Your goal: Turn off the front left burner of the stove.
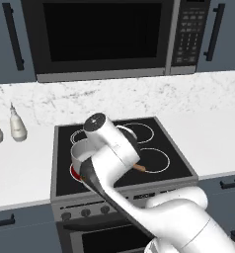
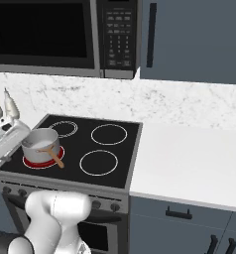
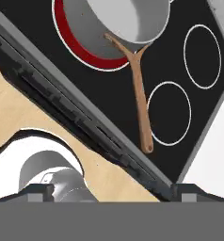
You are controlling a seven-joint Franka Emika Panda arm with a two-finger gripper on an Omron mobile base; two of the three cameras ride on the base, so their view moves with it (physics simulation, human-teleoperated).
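Note:
The stove (image 2: pixel 125 149) is a grey steel range with a black glass top. Its front left burner (image 2: pixel 40 160) glows red under a steel saucepan (image 2: pixel 40 141) with a wooden handle (image 3: pixel 141 103). The same red ring (image 3: pixel 78 47) and pan (image 3: pixel 128 19) lie at the top of the hand view. Small dark knobs (image 1: pixel 85 212) line the front panel below the glass. My gripper (image 2: pixel 5 130) hangs in the air by the middle of the stove's front edge, well clear of the knobs. It is open (image 3: pixel 111 194), its tips wide apart with nothing between them.
A black microwave (image 1: pixel 102 34) hangs over the stove. Two white bottles (image 1: pixel 17 126) stand on the counter to the left. White counter (image 2: pixel 189 158) runs to the right, with grey drawers below. Three plain white ring burners (image 2: pixel 98 162) share the glass.

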